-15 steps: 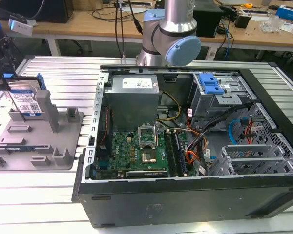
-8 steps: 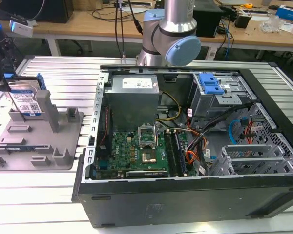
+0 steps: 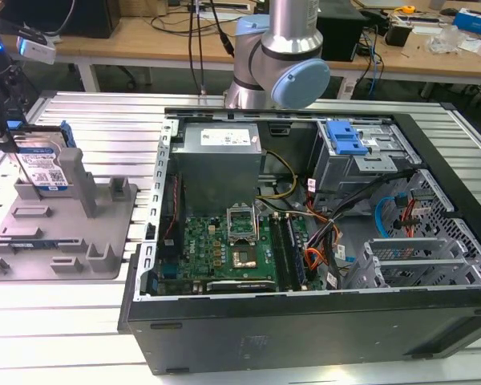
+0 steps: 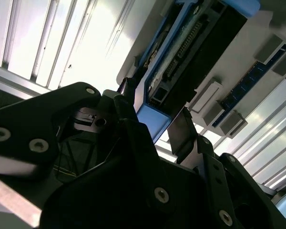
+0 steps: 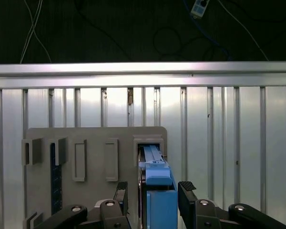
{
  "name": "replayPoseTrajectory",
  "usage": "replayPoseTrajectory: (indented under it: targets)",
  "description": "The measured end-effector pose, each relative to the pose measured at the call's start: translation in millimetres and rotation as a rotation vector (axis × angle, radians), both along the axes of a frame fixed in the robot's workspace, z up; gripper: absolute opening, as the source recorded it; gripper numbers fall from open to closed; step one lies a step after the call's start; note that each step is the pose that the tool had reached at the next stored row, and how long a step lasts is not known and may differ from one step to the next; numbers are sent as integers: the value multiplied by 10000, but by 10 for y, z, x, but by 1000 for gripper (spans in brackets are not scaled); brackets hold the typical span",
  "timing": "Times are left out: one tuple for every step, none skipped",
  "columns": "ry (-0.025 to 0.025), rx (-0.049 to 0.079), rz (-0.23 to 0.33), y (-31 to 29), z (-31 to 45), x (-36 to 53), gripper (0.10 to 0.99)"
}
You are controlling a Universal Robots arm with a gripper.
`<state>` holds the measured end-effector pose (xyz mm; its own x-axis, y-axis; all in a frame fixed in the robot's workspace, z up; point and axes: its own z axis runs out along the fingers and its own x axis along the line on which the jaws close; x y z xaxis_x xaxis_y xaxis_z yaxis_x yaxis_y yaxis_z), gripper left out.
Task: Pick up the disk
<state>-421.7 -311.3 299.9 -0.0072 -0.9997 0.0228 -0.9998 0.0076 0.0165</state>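
Note:
The disk [image 3: 44, 164] stands upright on edge at the back of the grey fixture [image 3: 64, 233], at the exterior view's far left; it is silver with a white-and-blue label and a blue frame. My gripper [image 3: 16, 148] reaches down over it. In the first wrist view the blue-framed disk [image 5: 157, 191] sits between my two black fingers [image 5: 121, 195], one close against it, the other a small gap away. My gripper [image 5: 153, 193] is open around it. The second wrist view shows the disk [image 4: 181, 62] from above, its blue end between my fingertips [image 4: 181, 131].
An open computer case [image 3: 305, 241] lies on the slatted aluminium table [image 3: 80, 337], to the fixture's right in the exterior view. It holds a blue drive-bay bracket [image 3: 345, 136]. The arm's base [image 3: 276, 56] rises behind the case. The table's edge rail [image 5: 143, 69] runs beyond the fixture [image 5: 95, 138].

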Motion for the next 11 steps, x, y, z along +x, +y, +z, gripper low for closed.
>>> replayPoseTrajectory:
  targets:
    - [0,0,1,0,0,0,541]
    - [1,0,0,0,0,0,541]
    - [-1,1,1,0,-1,0,541]
    - [-1,1,1,0,-1,-1,541]
    - [0,1,0,0,-1,-1,541]
    - [0,0,1,0,-1,-2,541]
    - [0,0,1,0,-2,-2,541]
    - [0,0,1,0,-2,-2,541]
    - [0,1,0,0,-2,-2,529]
    - [0,0,1,0,-2,-3,463]
    - [0,0,1,0,-2,-3,463]
